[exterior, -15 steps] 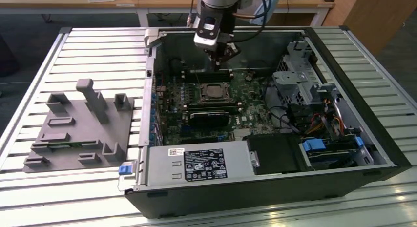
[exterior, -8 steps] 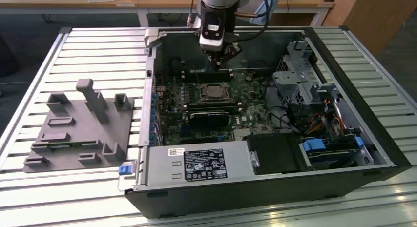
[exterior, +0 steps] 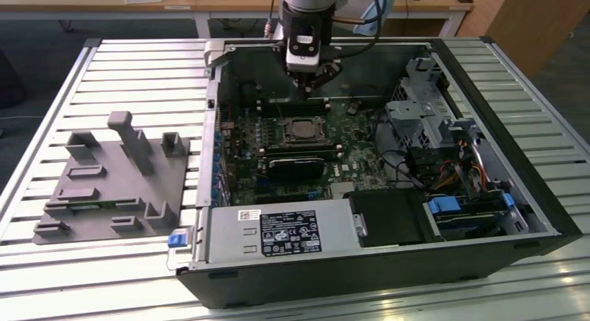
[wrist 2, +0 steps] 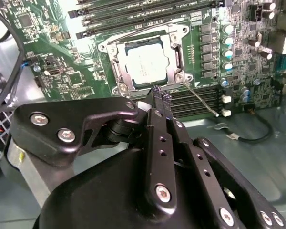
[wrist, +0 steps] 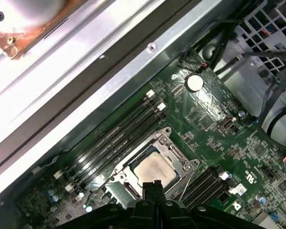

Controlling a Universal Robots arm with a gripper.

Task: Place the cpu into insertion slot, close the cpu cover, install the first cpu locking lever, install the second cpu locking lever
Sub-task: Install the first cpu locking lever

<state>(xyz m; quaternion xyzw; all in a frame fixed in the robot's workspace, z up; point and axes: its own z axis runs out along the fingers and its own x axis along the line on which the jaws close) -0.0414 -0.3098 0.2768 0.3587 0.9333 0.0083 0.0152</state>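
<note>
The cpu [wrist 2: 145, 62] lies flat in the insertion slot [exterior: 287, 137] on the green board, its silver top facing up. The cpu cover [wrist 2: 133, 39] is down around it as a metal frame. A thin wire lever [wrist 2: 200, 98] stands free off one corner of the socket. My gripper [wrist 2: 160, 95] hangs just above the socket's edge, on the side of that lever, shut with nothing between its fingers. In the first wrist view the cpu [wrist: 155, 169] shows right beyond the gripper [wrist: 152, 185]. In the exterior view the gripper [exterior: 307, 93] is over the back of the board.
Long black memory slots [wrist 2: 148, 12] flank the socket on both sides. The open computer case [exterior: 479, 65] walls the board in, with a drive cage [exterior: 419, 114] and cables at the exterior view's right. A grey fixture [exterior: 110, 176] sits at the exterior view's left.
</note>
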